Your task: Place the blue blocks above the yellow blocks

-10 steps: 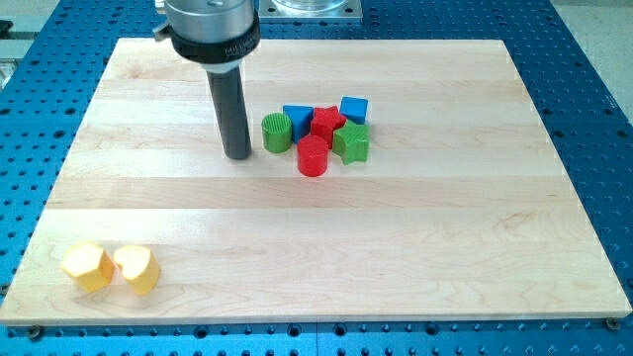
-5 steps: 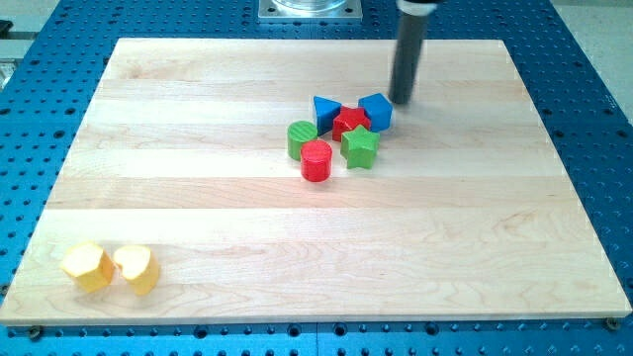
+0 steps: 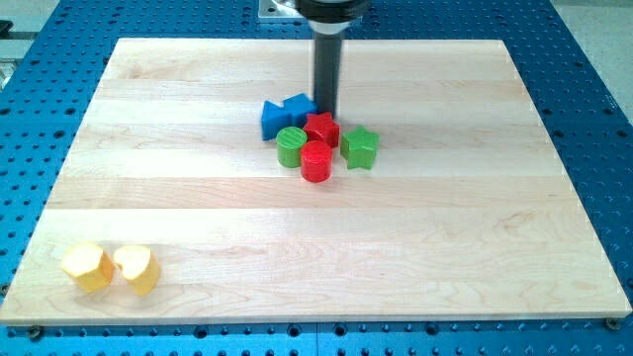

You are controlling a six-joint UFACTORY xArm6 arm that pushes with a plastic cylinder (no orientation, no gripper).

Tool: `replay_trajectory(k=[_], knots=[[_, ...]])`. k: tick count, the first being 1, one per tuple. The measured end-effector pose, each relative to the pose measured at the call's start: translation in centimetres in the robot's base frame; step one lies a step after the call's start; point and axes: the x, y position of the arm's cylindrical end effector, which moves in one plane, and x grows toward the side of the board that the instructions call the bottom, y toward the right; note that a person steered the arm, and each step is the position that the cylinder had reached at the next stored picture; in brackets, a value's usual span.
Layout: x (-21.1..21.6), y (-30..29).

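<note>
Right now the wooden board (image 3: 198, 218) is lying flat on a blue perforated table (image 3: 40, 119), filling most of the view. Above it the dark rod (image 3: 326, 69) is hanging straight down from the top edge, and my tip (image 3: 325, 112) is resting at the board's surface; it is a bare rod end, gripping nothing. It is sitting just at three o'clock of the blue blocks and at twelve o'clock of the red star-shaped block (image 3: 321, 129), close enough that I cannot tell whether it is touching either.

The two blue blocks are standing side by side: one blue block (image 3: 298, 107) right beside my tip, the other blue block (image 3: 274, 120) at its eight o'clock. Bunched below them are sitting a green cylinder (image 3: 291, 146), a red cylinder (image 3: 316, 161) and a green star (image 3: 361, 147).

Well apart, at seven o'clock near the board's lower left corner, the two yellow blocks (image 3: 86, 266) (image 3: 137, 268) are lying next to each other.
</note>
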Motion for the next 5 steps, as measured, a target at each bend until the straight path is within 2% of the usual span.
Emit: replay_trajectory(k=[1,2,3,4,5], knots=[[0.0,-5.1],[5.2,-10.1],[13.6,-13.9],[15.1,-15.5],[9.5,-18.4]])
